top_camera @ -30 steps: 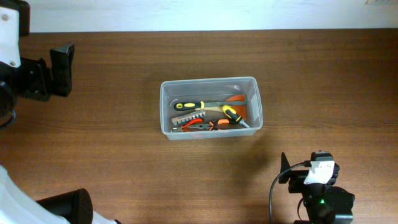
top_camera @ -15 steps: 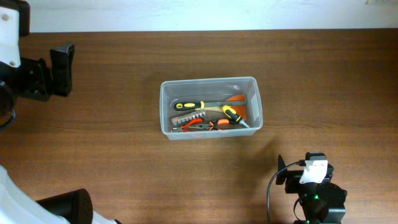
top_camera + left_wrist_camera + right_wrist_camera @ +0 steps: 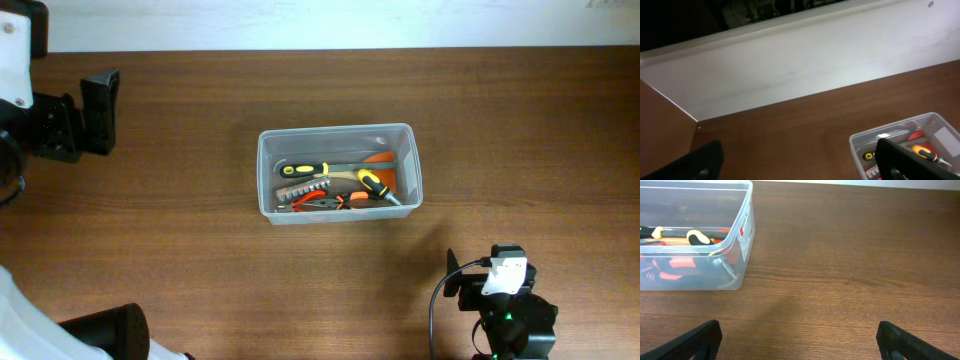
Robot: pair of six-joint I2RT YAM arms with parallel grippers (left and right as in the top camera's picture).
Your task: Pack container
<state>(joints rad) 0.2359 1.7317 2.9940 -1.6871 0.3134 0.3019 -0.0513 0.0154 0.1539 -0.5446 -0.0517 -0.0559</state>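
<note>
**Both claws spread, container mid-bench**

Overhead: I see the container (image 3: 340, 135) in the middle of the bench (image 3: 200, 260), its long side running across the picture. Inside lie a yellow-and-black screwdriver (image 3: 308, 169), a second screwdriver (image 3: 373, 184) towards the right end, and orange-handled pliers (image 3: 322, 203) along the near wall. My left arm (image 3: 60, 125) sits at the far left edge, well apart from the container. My right arm (image 3: 508, 310) is at the near right corner, also well apart.

Left wrist: the left claw (image 3: 799, 150) is spread wide, with nothing between its fingers (image 3: 705, 160). It faces the white wall (image 3: 815, 65) at the back of the bench. The container shows at lower right, partly behind the right-hand finger, with a yellow handle visible through the open top.

Right wrist: the right claw (image 3: 799, 335) is spread wide too, and only bare bench lies between its tips. The container is at upper left, apart from the claw. Its end wall carries a small label (image 3: 743, 230), and a metal screwdriver tip rests in the lower corner inside.
</note>
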